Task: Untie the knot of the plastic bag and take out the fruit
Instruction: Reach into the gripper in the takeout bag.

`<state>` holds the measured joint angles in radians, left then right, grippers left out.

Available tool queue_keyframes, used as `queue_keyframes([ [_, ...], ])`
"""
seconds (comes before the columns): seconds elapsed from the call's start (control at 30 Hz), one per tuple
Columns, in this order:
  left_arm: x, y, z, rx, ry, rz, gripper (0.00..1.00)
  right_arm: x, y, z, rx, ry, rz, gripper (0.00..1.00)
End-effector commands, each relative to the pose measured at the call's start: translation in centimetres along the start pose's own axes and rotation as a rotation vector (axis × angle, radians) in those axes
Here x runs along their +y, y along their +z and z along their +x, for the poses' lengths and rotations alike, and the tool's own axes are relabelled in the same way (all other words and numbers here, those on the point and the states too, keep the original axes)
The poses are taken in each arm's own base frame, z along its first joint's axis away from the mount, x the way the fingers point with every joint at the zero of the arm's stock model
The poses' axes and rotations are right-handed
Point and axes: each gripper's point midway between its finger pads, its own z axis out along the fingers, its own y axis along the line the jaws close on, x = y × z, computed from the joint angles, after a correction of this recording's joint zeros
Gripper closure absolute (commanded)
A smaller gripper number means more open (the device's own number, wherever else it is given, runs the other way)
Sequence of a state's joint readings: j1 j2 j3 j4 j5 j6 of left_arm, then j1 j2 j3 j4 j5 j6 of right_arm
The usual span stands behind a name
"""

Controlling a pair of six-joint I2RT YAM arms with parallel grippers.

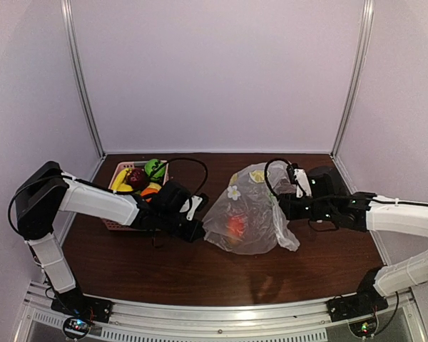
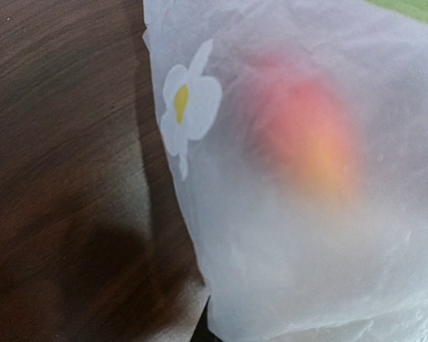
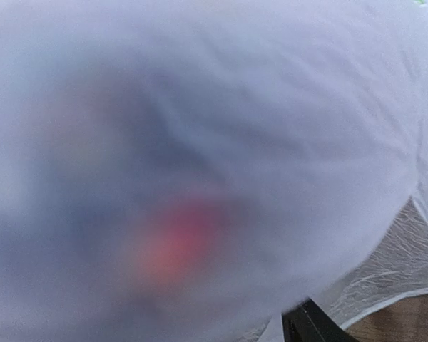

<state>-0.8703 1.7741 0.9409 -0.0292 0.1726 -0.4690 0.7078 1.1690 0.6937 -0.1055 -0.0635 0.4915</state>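
Note:
The clear plastic bag with flower prints lies in the middle of the table, between my two grippers. One red-orange fruit shows through the film, blurred in the left wrist view and the right wrist view. My left gripper is shut on the bag's left edge; only a dark sliver of one finger shows under the film. My right gripper is pressed into the bag's right side, with one finger visible and the rest covered by film. The knot is hidden.
A pink slotted basket stands at the back left behind my left arm. It holds a yellow fruit, a dark red one, a green one and an orange. Walls close the table at the back and sides.

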Motion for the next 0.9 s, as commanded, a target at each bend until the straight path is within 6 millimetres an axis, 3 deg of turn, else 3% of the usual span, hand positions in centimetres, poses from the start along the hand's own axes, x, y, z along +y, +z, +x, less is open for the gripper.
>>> queue_keyframes([
  [0.0,-0.3,0.2,-1.3,-0.024,0.017,0.012,1.0,3.1,1.7,-0.3,0.028,-0.042,-0.153,0.41],
  [0.4,-0.7,1.0,-1.6,-0.016,0.026,0.037,1.0,3.5,6.8,3.1,0.145,-0.016,-0.193,0.31],
  [0.87,-0.9,1.9,-1.5,0.0,0.022,0.059,1.0,5.6,10.3,6.0,0.232,0.008,-0.227,0.17],
])
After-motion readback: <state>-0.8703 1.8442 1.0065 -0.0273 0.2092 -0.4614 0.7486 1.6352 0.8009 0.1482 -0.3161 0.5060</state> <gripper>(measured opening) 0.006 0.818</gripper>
